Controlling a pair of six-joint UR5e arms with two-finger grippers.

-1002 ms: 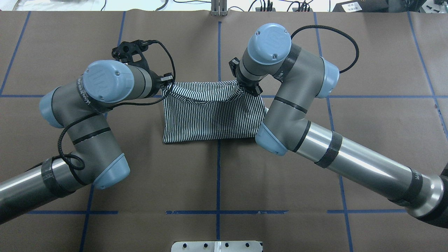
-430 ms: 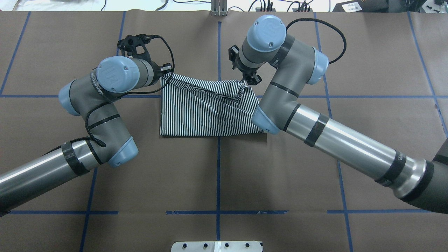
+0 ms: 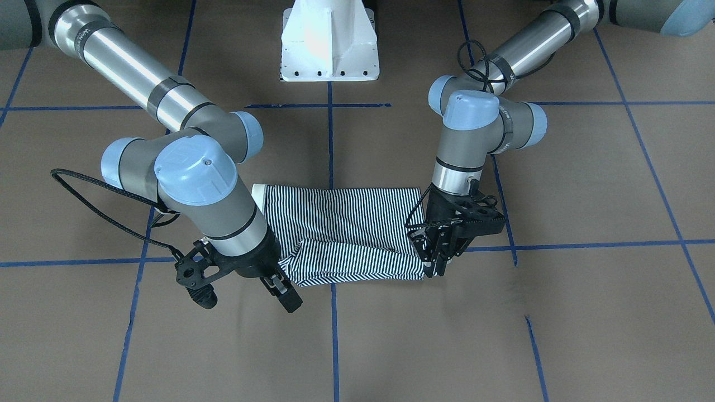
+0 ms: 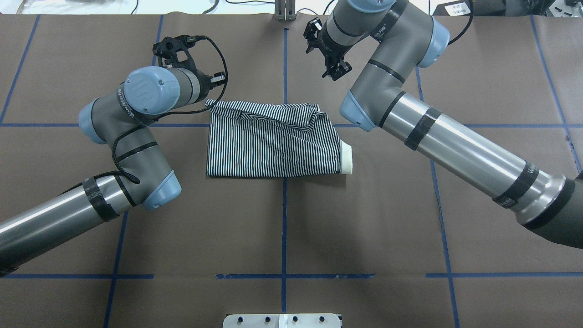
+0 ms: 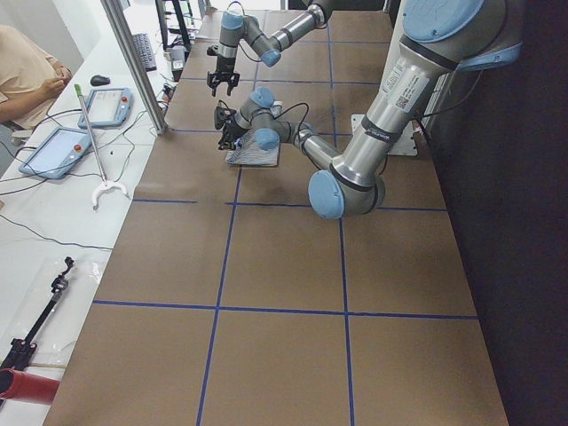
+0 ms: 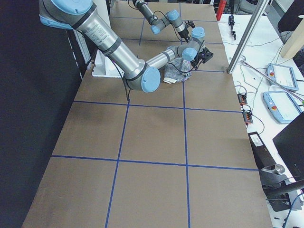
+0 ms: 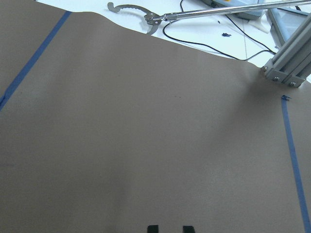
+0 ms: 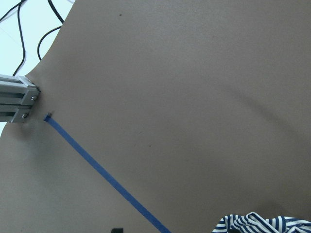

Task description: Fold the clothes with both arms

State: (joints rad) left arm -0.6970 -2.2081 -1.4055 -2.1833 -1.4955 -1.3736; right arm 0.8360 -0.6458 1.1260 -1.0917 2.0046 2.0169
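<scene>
Polo shirt point(image 4: 273, 143): lies flat on the tabletop point(image 4: 364, 218), folded to a rough rectangle, astride the centre tape line. The long axis runs across the robot, left to right. The cream collar point(image 4: 347, 157) sticks out at the end on the robot's right, at the near corner; it is plain and smooth against the stripes.

Fabric: thin navy-and-white stripes, soft knit. On the main panel the stripes run near-to-far, square to the long axis. Along the far edge a folded-over layer point(image 4: 259, 111) carries slanted stripes and is rumpled, with a small bunch at its right end. The near edge is straight and crisp.

Left gripper point(image 3: 435, 265): points down at the shirt's far corner on the robot's left, just beside the cloth; contact cannot be judged. In the left wrist view two black fingertips point(image 7: 153, 228) show with bare brown paper between them, so the jaws stand slightly apart and hold nothing.

Right gripper point(image 4: 336, 69): well apart from the shirt, beyond its far edge on the robot's right and off the cloth. Jaws parted, empty. Its wrist view shows only a corner of striped cloth at the lower edge.

Tabletop: matt brown paper, lightly creased, gridded with blue tape. White pedestal point(image 3: 329, 44) at the robot's side.
</scene>
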